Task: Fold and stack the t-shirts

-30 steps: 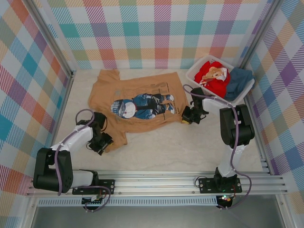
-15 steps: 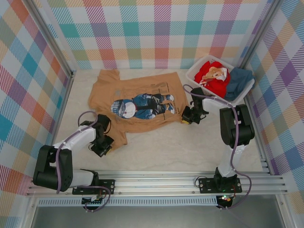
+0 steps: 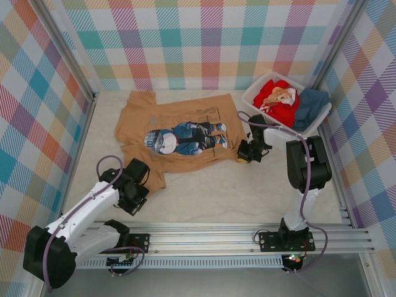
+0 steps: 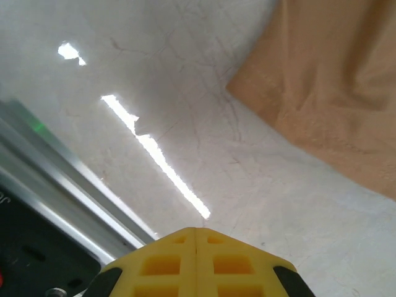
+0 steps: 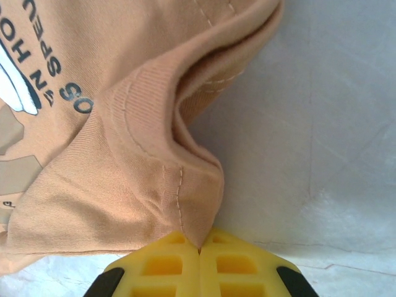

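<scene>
Your left gripper (image 4: 197,244) is near left over the bare table (image 3: 247,192). Its yellow fingers are pressed together with nothing between them. The near-left sleeve of the tan-brown t-shirt (image 3: 185,114) lies just beside it, apart from the fingers. Farther in and to the right, your right gripper (image 5: 199,249) is clamped on that shirt's right edge, where the cloth bunches. The shirt lies spread print-up, left of centre. At the far right, the white basket (image 3: 252,101) holds the red t-shirt (image 3: 272,98) and the dark teal t-shirt (image 3: 314,102).

A tan-brown t-shirt (image 3: 179,133) spread flat, cartoon print up, red t-shirt (image 3: 275,99) and teal t-shirt (image 3: 312,102) bunched in basket (image 3: 250,99)
</scene>
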